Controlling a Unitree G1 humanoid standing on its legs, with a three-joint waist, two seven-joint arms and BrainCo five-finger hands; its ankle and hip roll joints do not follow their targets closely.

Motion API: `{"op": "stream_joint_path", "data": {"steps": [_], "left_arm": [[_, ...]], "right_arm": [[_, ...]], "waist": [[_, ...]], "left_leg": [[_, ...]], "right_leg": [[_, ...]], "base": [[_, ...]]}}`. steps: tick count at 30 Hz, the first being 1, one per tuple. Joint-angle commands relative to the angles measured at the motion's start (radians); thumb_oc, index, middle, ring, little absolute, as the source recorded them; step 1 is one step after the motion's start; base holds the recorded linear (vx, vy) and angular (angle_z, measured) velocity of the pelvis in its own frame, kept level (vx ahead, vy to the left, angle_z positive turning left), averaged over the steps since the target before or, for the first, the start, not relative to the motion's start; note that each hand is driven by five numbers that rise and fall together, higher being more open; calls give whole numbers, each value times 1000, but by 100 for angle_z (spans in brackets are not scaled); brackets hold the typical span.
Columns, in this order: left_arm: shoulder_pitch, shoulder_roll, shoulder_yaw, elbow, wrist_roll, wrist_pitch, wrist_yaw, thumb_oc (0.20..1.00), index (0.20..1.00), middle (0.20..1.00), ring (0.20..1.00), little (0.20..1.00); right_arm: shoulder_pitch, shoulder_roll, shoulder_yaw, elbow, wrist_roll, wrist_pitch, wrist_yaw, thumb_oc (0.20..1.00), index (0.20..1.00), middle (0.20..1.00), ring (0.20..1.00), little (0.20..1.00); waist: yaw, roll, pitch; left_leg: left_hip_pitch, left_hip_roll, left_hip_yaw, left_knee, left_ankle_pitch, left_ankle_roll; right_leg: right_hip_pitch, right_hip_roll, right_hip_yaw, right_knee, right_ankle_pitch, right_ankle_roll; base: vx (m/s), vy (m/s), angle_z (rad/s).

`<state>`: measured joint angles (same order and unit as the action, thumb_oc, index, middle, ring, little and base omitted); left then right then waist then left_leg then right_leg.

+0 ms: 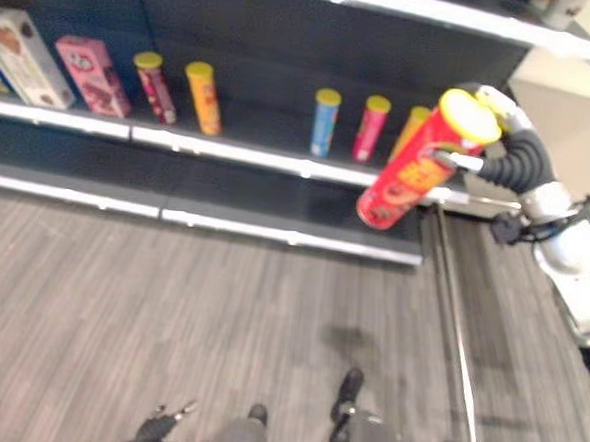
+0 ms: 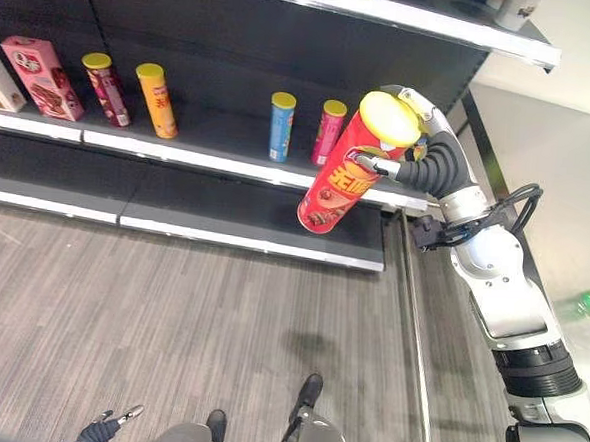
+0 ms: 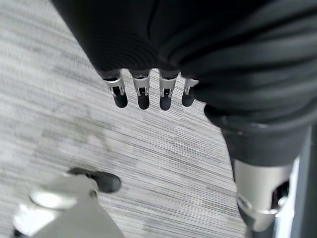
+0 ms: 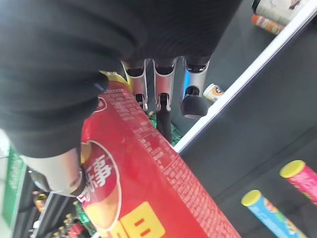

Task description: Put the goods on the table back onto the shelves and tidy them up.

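The dark shelf unit (image 2: 227,192) spans the top of the frame, its white-edged middle shelf (image 1: 279,160) carrying two boxes (image 1: 89,73) at upper left, then a row of upright tubes: two (image 1: 202,97) left of centre, and a blue tube (image 2: 281,126) and a pink tube (image 2: 328,133) near the middle. Grey plank floor (image 1: 169,314) fills the lower frame.

The step in hand looks like shelving: the right hand (image 2: 413,168), upper right, has its fingers curled round a big red canister (image 2: 346,179) with a yellow lid, held tilted in the air in front of the shelf, just right of the pink tube. Next it likely needs righting and setting down on the shelf.

The left hand (image 3: 148,84) hangs over the floor, fingers straight and holding nothing.
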<state>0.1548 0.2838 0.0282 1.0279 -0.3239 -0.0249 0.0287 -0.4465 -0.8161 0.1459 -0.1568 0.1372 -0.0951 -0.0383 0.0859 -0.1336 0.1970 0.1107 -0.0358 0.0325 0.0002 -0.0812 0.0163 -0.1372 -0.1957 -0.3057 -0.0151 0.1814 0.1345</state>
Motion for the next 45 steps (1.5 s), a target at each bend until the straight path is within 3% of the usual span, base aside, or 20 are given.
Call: {"op": "stream_joint_path", "data": {"steps": [1,3,4,6,9,10,12,17,22,23,25,26,27,28,30,32,35,41,43,45], "left_arm": [[2,-4,-40,-53,-6,-19,12,1000,1000,1000,1000,1000],[6,-8,-42,-65,-9,-19,11,1000,1000,1000,1000,1000],[11,-10,-40,-80,-24,-16,17,1000,1000,1000,1000,1000],[12,-11,-35,-85,-39,-13,17,1000,1000,1000,1000,1000],[18,-12,-30,-81,-53,-10,26,1000,1000,1000,1000,1000],[17,-8,-31,-79,-55,-11,32,1000,1000,1000,1000,1000],[25,-1,-37,-82,-92,-11,50,1000,1000,1000,1000,1000],[24,7,-43,-45,-83,-12,49,1000,1000,1000,1000,1000],[16,16,-55,-16,-43,-1,39,1000,1000,1000,1000,1000],[2,59,-70,-42,6,0,24,1000,1000,1000,1000,1000],[6,90,-75,-81,21,-2,24,1000,1000,1000,1000,1000],[5,100,-70,-84,27,0,23,1000,1000,1000,1000,1000],[-5,104,-61,-64,34,2,19,1000,1000,1000,1000,1000],[-5,103,-61,-64,34,2,19,1000,1000,1000,1000,1000],[-6,90,-57,-45,31,3,21,1000,1000,1000,1000,1000],[-3,70,-55,0,32,5,15,1000,1000,1000,1000,1000],[-4,42,-44,42,37,10,8,1000,1000,1000,1000,1000],[-21,19,-87,30,48,-1,10,1000,1000,1000,1000,1000],[-21,10,-117,-24,16,-3,19,1000,1000,1000,1000,1000],[-25,4,-122,-32,10,0,25,1000,1000,1000,1000,1000]], "right_arm": [[-174,-1,73,-48,6,-36,12,200,200,200,200,200],[-191,4,94,-44,2,-34,18,200,200,200,200,200],[-207,12,125,-34,-8,-25,29,200,200,200,200,200],[-220,7,144,-25,-19,-19,34,200,200,200,200,200],[-252,39,187,7,-42,-5,32,200,200,200,200,200],[-257,52,197,22,-45,-6,29,200,200,200,200,200],[-274,78,209,61,-42,-10,4,200,200,200,200,200],[-253,77,188,91,-44,-9,-16,200,200,200,200,200],[-194,113,171,72,-73,5,13,200,200,200,200,200],[-166,128,167,75,-84,19,28,200,200,200,200,200],[-181,156,184,76,-76,17,33,200,200,200,200,200],[-185,164,186,77,-73,15,33,200,200,200,200,200],[-190,165,187,88,-64,16,38,200,200,200,200,200],[-191,164,188,88,-64,16,38,200,200,200,200,200],[-210,167,201,97,-49,19,40,200,200,200,200,200],[-239,187,231,124,-31,18,45,200,200,200,200,200],[-257,213,263,153,-25,22,55,200,200,200,200,200],[-320,224,315,175,-11,19,63,200,200,200,200,200],[-361,219,340,207,-7,21,60,200,200,200,200,200],[-368,223,345,230,-6,27,59,200,200,200,200,200]], "waist": [[31,33,-4],[33,31,-3],[49,35,6],[53,39,5],[77,31,-5],[83,32,-7],[104,53,-10],[123,72,-21],[137,87,-48],[123,73,-47],[117,87,-42],[111,90,-41],[92,97,-36],[92,97,-37],[79,105,-27],[62,105,-15],[33,97,0],[20,67,2],[22,48,-3],[23,41,-2]], "left_leg": [[-87,15,-17,240,-92,-92],[-124,25,-12,323,-87,-105],[-198,72,10,450,-43,-124],[-222,103,27,455,-38,-123],[-227,168,31,302,-31,-111],[-233,194,12,251,1,-116],[-278,288,-72,72,157,-148],[-334,354,-80,-11,230,-190],[-318,318,-115,62,170,-183],[-281,225,-60,70,129,-129],[-242,192,-19,41,120,-94],[-217,179,-5,14,119,-85],[-171,149,1,-27,115,-72],[-173,149,1,-28,117,-72],[-138,120,-7,-50,109,-65],[-97,85,-14,-58,89,-58],[-63,45,-36,-52,70,-46],[-58,-3,-40,25,-11,-45],[-102,-4,5,259,-96,-81],[-163,57,75,383,-75,-97]], "right_leg": [[48,38,-36,0,-72,-6],[67,37,-42,-9,-78,-14],[110,44,-50,-21,-113,-31],[123,50,-56,-22,-128,-35],[141,42,-42,-15,-160,-26],[143,40,-38,-10,-170,-23],[165,41,-17,13,-218,-16],[229,-1,-8,42,-271,15],[263,-97,32,117,-246,60],[192,-193,65,241,-49,51],[148,-230,5,329,4,35],[137,-225,-10,343,-17,31],[85,-141,19,339,-89,10],[84,-140,19,337,-87,9],[43,-44,41,259,-151,-9],[-11,30,40,134,-131,-12],[-70,69,44,42,-69,9],[-18,67,20,6,-50,2],[46,41,-21,-6,-56,-12],[94,33,-40,-21,-80,-23]], "base": [[298,-76,20],[135,-21,17],[49,14,18],[138,68,-2],[176,116,-3],[207,231,-9],[249,348,2],[252,395,-17],[289,616,-11],[183,627,-9],[194,764,-3],[236,767,-5],[157,394,-3],[165,345,-11],[123,205,-5],[157,174,-35],[169,131,-9],[162,26,24],[285,-61,15],[179,-14,43]]}}
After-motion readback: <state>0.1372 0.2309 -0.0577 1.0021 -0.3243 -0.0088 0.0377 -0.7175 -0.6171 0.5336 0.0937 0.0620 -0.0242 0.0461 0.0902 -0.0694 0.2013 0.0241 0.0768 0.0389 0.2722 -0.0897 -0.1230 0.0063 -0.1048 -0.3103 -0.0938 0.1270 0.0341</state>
